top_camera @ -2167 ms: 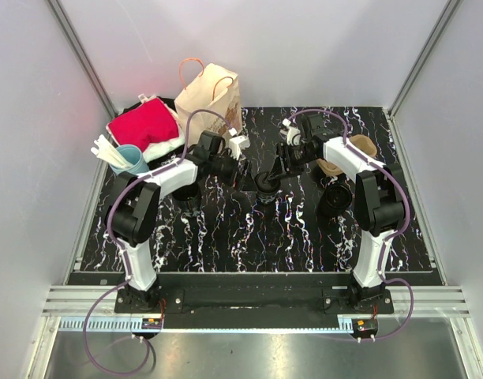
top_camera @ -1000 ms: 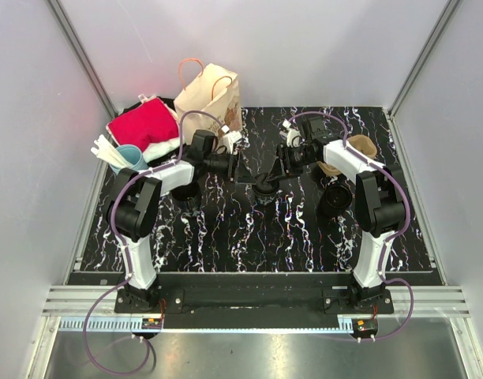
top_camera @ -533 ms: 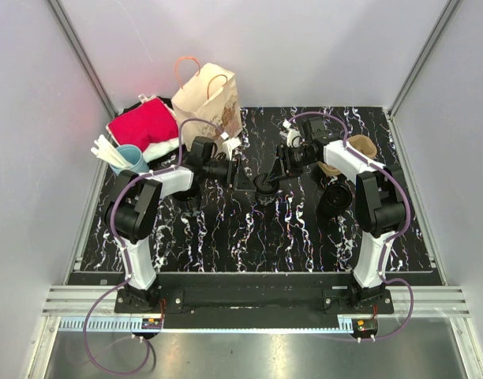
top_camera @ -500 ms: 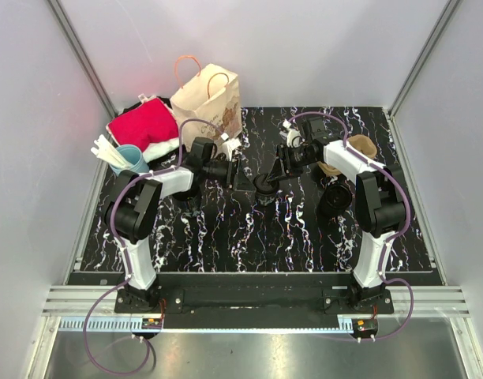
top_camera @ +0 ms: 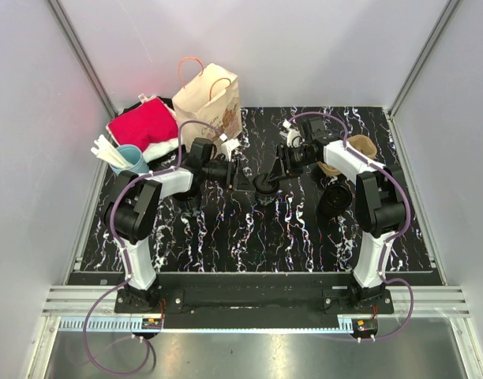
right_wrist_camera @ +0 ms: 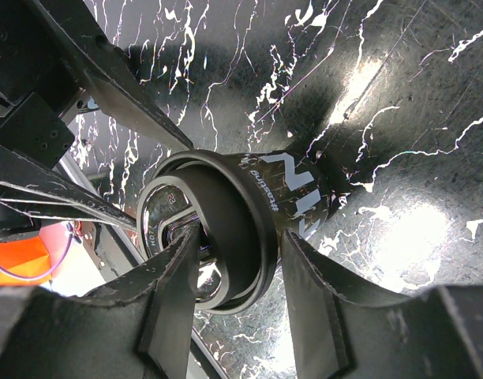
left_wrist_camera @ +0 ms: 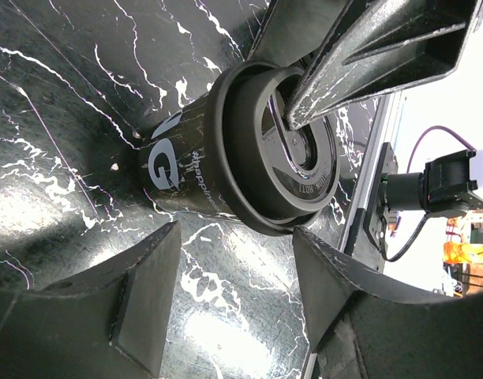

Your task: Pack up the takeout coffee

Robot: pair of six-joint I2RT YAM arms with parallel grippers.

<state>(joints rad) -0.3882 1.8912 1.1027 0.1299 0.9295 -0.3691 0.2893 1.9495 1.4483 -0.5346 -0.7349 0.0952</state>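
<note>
The right gripper pinches the top rim of the coffee cup, which stands at centre frame in the top view. The left gripper, jaws part open with the cup between them, is at the cup's left side. That probably lets both arms carry the cup.

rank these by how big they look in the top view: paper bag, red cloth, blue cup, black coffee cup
1. paper bag, though it stands up toward the camera
2. red cloth, close to the bag
3. blue cup
4. black coffee cup, partly hidden, so unsure against the blue cup
</note>
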